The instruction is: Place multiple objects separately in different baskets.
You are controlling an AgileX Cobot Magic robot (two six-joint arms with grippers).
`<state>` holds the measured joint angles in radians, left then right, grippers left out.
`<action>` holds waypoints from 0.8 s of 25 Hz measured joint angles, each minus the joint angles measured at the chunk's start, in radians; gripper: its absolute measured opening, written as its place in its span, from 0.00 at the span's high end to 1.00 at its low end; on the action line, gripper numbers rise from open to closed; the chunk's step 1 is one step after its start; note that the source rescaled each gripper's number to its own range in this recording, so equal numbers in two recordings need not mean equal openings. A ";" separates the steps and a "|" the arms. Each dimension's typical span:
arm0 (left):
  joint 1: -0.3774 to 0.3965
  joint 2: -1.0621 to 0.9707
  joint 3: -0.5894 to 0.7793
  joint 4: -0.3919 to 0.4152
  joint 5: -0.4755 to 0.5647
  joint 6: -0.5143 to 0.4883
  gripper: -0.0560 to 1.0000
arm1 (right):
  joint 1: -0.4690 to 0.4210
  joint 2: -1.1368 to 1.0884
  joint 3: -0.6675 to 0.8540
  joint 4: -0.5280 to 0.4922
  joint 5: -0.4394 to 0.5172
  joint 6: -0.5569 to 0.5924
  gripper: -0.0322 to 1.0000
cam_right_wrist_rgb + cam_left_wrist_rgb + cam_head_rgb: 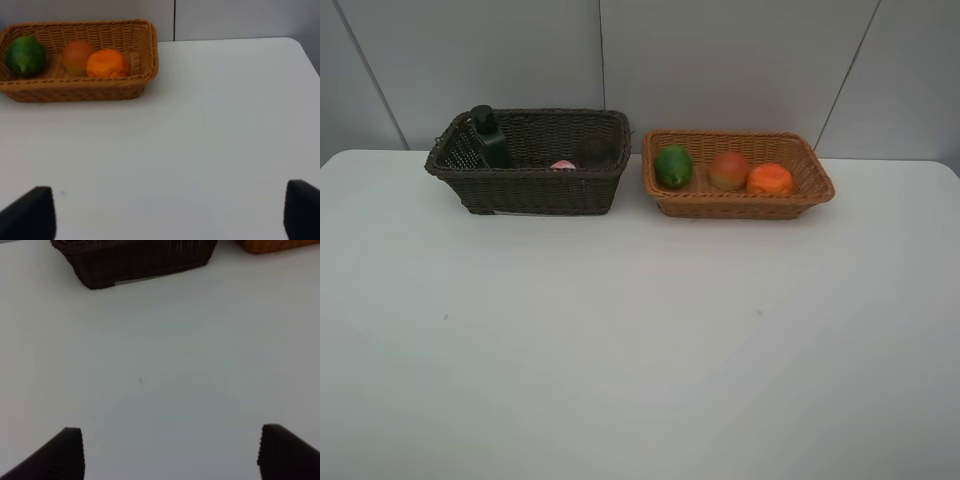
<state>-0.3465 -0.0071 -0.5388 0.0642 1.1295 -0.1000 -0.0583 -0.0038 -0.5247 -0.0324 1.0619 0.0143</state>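
The big white table [640, 350] holds a dark brown basket [535, 190] with a black bottle [488, 138] leaning in its left corner, a bit of a pink bottle [563, 165] and a dim cup [597, 150] that is hard to see, and just beside it a tan basket [740, 205] with a green fruit [673, 165], a peach-coloured fruit [728, 170] and an orange [770, 179] in a row. The baskets look stiff and light, best held by the rim, while the round fruits could roll and want a hold across the middle. The left end effector [170, 452] and the right end effector [170, 212] are both spread wide over bare table, holding nothing.
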 joint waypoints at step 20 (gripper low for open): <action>0.306 -0.001 0.030 0.003 -0.064 0.038 0.09 | 0.000 0.000 0.000 0.000 0.000 0.000 0.01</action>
<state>-0.0406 -0.0080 -0.5086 0.0676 1.0659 -0.0624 -0.0583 -0.0038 -0.5247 -0.0324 1.0619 0.0143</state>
